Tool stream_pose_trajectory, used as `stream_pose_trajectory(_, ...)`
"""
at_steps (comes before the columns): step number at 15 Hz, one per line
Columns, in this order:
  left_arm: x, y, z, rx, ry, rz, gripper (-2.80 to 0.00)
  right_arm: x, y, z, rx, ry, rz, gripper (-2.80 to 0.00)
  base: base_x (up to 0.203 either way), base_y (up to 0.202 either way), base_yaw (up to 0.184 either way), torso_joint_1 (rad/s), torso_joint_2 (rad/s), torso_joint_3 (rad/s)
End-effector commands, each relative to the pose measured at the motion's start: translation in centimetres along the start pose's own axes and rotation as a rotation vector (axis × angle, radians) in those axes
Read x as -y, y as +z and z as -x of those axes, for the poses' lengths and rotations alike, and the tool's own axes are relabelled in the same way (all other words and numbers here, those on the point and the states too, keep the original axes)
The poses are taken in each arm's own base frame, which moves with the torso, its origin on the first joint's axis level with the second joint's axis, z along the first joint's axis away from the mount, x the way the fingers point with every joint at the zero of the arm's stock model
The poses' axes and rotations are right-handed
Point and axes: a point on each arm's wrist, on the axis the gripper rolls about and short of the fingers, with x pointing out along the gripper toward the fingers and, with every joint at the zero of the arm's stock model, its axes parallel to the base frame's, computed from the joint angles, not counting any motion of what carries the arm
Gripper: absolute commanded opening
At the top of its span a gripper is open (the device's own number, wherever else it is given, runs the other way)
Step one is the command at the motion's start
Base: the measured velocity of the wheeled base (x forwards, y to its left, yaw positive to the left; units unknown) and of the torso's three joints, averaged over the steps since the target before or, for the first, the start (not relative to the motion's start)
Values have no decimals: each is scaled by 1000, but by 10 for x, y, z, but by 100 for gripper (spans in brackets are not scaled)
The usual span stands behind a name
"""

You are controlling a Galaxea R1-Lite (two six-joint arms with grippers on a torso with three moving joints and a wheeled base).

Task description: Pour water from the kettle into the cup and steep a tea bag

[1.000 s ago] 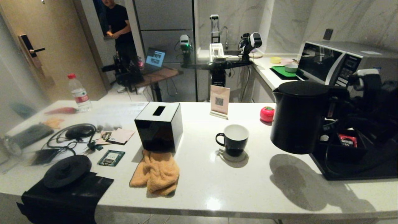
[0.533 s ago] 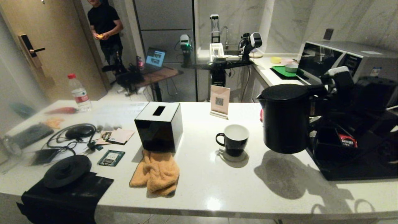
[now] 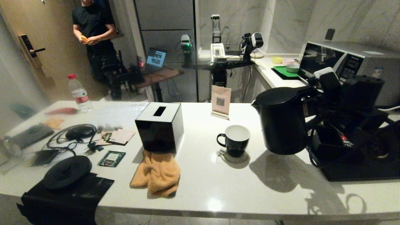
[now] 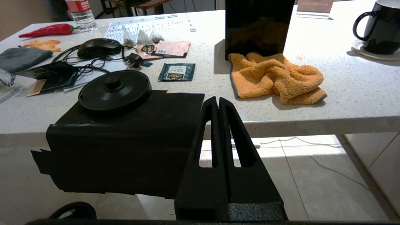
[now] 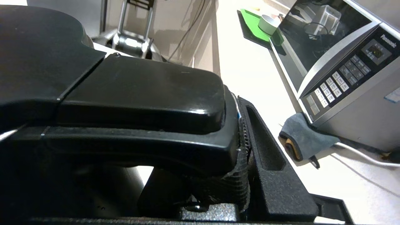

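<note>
Kettle moved nearer, one cup

We are seeing a matte black kettle and, at its nine o'clock, a black cup showing a white inside. At the cup's nine o'clock a glossy black box is standing over a crumpled orange cloth. The counter is showing white with fine speckles. Farther toward nine o'clock we are finding a dark green sachet, a pink packet, a red chilli — and a clear bottle wearing a red cap. At one o'clock of the kettle, a silver-and-black microwave and a green tray are showing.
</note>
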Motion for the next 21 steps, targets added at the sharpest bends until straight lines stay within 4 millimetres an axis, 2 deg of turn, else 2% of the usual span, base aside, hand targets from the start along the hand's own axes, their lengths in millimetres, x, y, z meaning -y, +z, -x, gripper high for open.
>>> stream_pose_trajectory(1, 0, 0, 0, 0, -1, -1, -280, 0, -1, -1, 3, -3, 28, -280, 0, 0, 0, 0, 0, 0)
stream_pose_trajectory(9, 0, 0, 0, 0, 0, -1, -280, -4, 4, -11, 29, -3, 209, -280, 0, 0, 0, 0, 0, 0)
stream_pose_trajectory(21, 0, 0, 0, 0, -1, -1, -280, -21, 9, -17, 54, 24, 351, -280, 0, 0, 0, 0, 0, 0)
